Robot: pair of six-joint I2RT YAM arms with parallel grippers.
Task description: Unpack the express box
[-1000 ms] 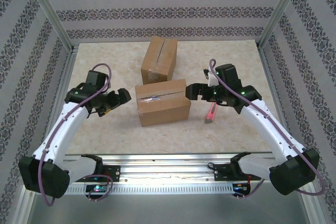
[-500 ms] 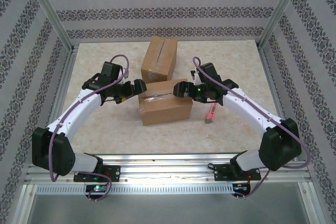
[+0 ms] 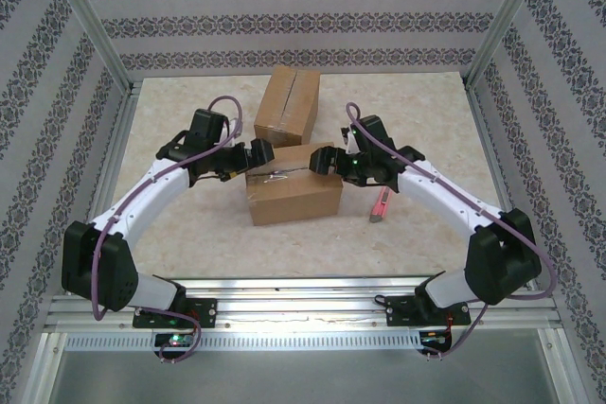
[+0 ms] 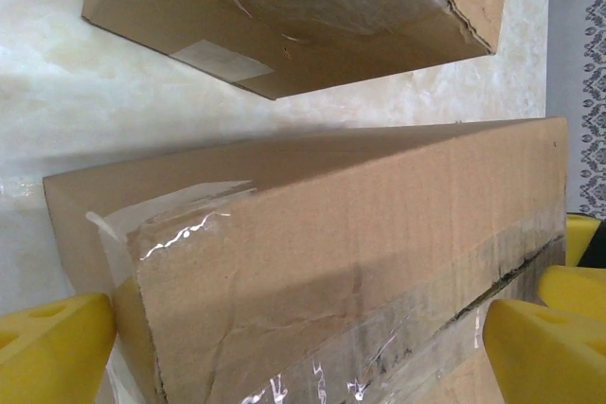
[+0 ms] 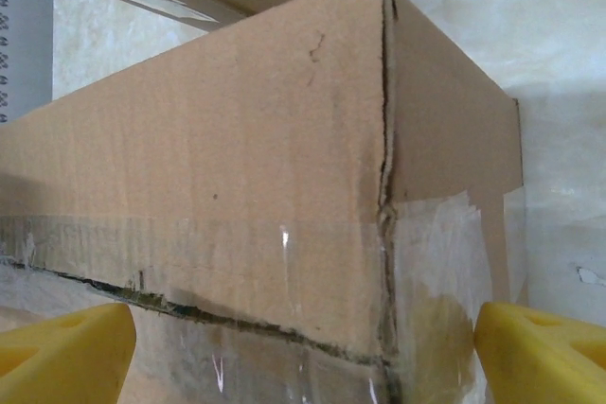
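I had a table (image 3: pixel 189 234) with a pale, marbled top under the camera, and three things lay directly on it. The nearer cardboard box (image 3: pixel 294 198) sat around the middle, its clear-taped top seam showing a dark slit along its length. The farther cardboard box (image 3: pixel 287 106) lay just behind it toward the back wall, turned at an angle, with a strip of bare tabletop between them. A pink utility knife (image 3: pixel 381 205) lay flat to the right of the nearer box, apart from it.
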